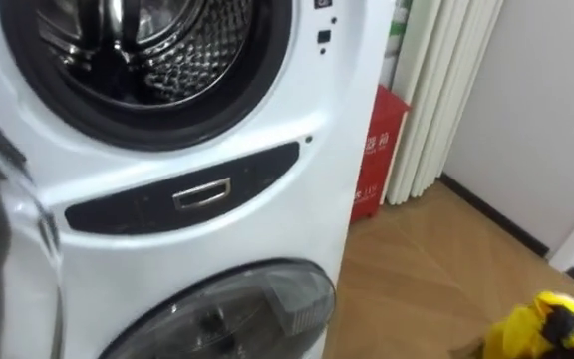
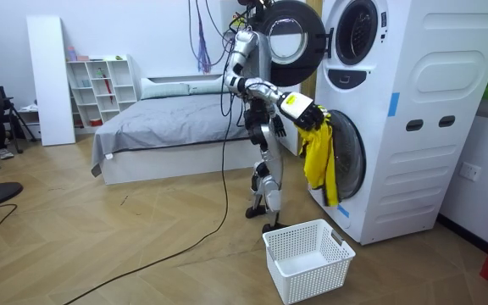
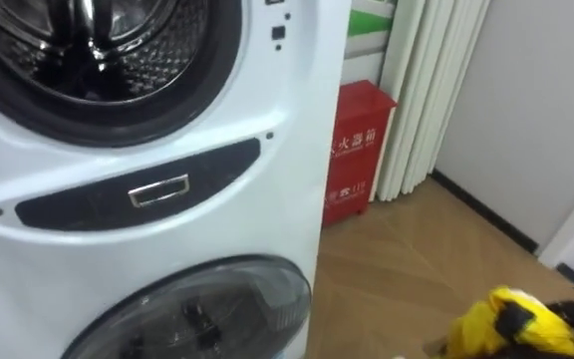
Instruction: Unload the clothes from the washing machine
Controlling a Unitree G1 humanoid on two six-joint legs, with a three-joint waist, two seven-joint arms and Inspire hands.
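I stand close in front of the stacked white washing machine [image 2: 396, 110]. Its upper drum [image 1: 138, 50] is open and looks dark and bare inside. The round upper door [image 2: 291, 38] is swung out beside my head. A yellow garment [image 1: 536, 329] hangs from my right hand [image 1: 566, 321], whose dark fingers are curled into the cloth at the lower right. In the room view the yellow garment [image 2: 316, 157] dangles in front of the shut lower door [image 2: 350, 157], held out by my right hand [image 2: 302, 108]. My left hand [image 2: 275, 129] hangs low by my body.
A white laundry basket [image 2: 307, 258] stands on the wood floor just in front of the machine. A red cabinet [image 1: 379, 150] and pale curtain folds [image 1: 446, 90] stand right of the machine. A bed [image 2: 168, 127] lies behind me.
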